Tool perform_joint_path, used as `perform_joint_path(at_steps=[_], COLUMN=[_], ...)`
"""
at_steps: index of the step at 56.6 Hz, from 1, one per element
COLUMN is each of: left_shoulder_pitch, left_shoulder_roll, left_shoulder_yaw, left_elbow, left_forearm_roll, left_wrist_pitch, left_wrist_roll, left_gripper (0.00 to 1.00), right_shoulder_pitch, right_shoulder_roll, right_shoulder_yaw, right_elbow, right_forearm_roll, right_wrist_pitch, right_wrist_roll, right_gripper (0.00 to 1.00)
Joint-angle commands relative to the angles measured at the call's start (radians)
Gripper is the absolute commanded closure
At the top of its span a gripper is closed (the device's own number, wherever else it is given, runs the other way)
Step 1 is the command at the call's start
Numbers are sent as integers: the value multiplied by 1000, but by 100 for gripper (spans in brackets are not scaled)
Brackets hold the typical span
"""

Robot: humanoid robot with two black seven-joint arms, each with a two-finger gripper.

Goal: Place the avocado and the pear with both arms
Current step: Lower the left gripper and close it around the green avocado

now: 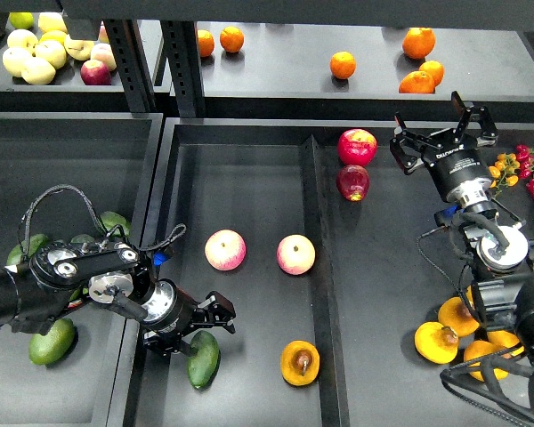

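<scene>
The avocado (pixel 203 358), dark green and oval, lies near the front of the middle tray (pixel 249 178). My left gripper (pixel 198 327) is open, low over the avocado's upper end, with the jaws spread to either side of it. The pear (pixel 300 362), orange-yellow with a dark stem spot, lies just right of the avocado. My right gripper (pixel 443 133) is open and empty, up high at the back right, far from both fruits.
Two pink-yellow apples (pixel 225 250) (pixel 295 254) lie in the middle tray behind the avocado. Two red apples (pixel 357 146) sit past the divider ridge (pixel 320 231). More avocados (pixel 52 341) fill the left bin, orange-yellow fruit (pixel 436 342) the right front. Oranges (pixel 343 64) are on the shelf.
</scene>
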Motion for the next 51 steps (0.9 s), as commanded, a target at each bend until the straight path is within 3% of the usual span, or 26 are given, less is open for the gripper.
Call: perform_joint_path(at_steps=[1, 51], left_shoulder_pitch=[12, 61], left_shoulder_roll=[-13, -138], left_shoulder_yaw=[1, 20], left_elbow=[13, 177], left_forearm_roll=[17, 76], left_wrist_pitch=[0, 0], left_wrist_roll=[0, 0], left_gripper=[7, 7], right_shoulder_pitch=[0, -1], right_shoulder_roll=[0, 0], right_shoulder_yaw=[0, 1], right_elbow=[0, 2], right_forearm_roll=[0, 0], right_wrist_pitch=[0, 0], right_wrist_roll=[0, 3], right_gripper=[1, 1])
